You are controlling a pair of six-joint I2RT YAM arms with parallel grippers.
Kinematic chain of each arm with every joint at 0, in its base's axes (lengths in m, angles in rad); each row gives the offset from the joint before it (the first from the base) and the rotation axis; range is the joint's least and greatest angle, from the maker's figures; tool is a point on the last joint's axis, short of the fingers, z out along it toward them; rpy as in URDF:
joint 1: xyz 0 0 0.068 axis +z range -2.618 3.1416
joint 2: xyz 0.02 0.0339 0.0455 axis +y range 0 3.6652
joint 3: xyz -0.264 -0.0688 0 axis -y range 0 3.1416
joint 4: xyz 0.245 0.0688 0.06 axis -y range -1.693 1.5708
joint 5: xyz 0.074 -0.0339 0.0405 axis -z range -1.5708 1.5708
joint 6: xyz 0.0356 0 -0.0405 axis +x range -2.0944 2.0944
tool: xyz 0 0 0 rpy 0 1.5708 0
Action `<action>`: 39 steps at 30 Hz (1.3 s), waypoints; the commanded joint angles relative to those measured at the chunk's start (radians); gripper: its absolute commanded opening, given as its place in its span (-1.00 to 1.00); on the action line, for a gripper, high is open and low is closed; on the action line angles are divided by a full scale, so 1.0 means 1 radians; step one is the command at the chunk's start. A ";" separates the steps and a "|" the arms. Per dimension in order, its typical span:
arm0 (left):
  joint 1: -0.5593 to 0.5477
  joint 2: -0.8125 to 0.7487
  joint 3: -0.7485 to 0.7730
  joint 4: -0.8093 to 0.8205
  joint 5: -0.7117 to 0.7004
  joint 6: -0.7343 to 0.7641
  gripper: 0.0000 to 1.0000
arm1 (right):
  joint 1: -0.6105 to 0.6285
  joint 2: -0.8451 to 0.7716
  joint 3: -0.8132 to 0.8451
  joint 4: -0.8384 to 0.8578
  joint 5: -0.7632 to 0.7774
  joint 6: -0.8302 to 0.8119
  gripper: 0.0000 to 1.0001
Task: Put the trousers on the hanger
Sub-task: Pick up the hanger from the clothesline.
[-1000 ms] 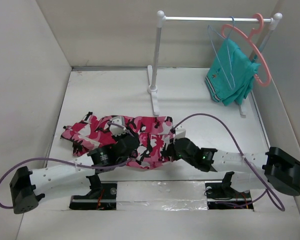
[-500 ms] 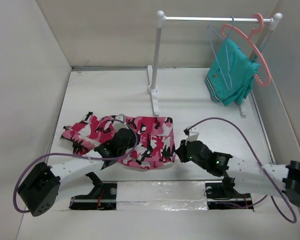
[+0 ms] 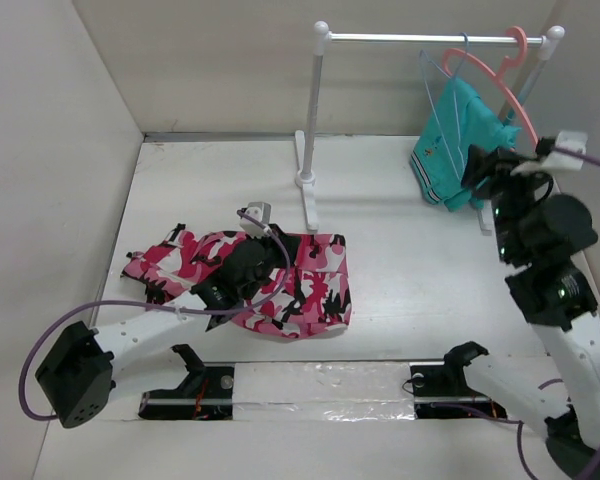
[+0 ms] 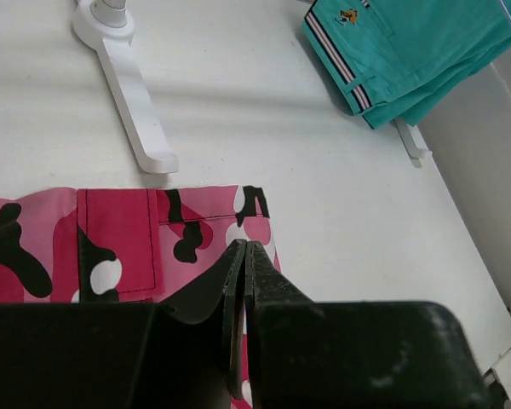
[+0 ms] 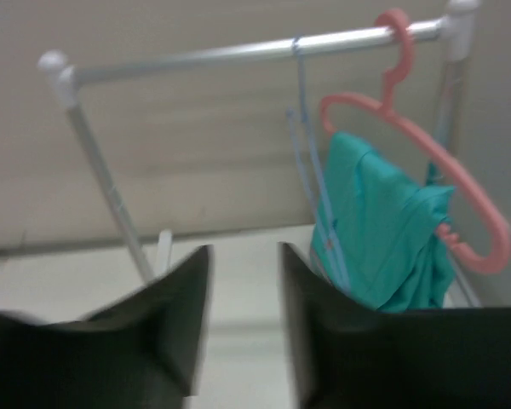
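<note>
My left gripper [image 4: 244,249] was clamped, its two fingers pressed flat together with no cloth showing between them. The trousers [image 4: 111,243] lay spread on the table [image 4: 341,179] directly beneath and behind those tips. My right gripper [image 5: 244,249] was spread apart and empty, raised toward the rail [image 5: 238,53]. The hanger [image 5: 309,162] hung ahead of the gap and a little to its right, apart from my fingers, with the teal garment [image 5: 383,230] and the pink hanger [image 5: 460,196] just beyond it. I judged the step in hand to be fetching the hanger. Next, my right fingers would need to close on its thin wire and lift the hook off the rail without snagging the pink one. The right wrist view showed that wire plainly but no trousers. The left wrist view showed the camouflage print and the rack foot [image 4: 136,102], not the rail. Only the overhead view showed how far apart the trousers and hanger were.
</note>
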 commanded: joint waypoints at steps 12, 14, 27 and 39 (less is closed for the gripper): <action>-0.003 -0.158 -0.079 0.102 0.060 0.110 -0.86 | -0.586 0.746 0.375 -0.014 -0.731 -0.195 0.39; -0.003 -0.149 -0.073 0.099 0.074 0.107 -0.86 | -0.586 0.765 0.357 0.001 -0.736 -0.190 0.38; -0.003 -0.118 -0.059 0.088 0.073 0.105 -0.85 | -0.575 0.771 0.232 0.119 -0.688 -0.153 -0.89; -0.003 -0.092 -0.045 0.090 0.086 0.116 -0.64 | -0.543 0.593 0.217 0.103 -0.585 -0.153 -1.00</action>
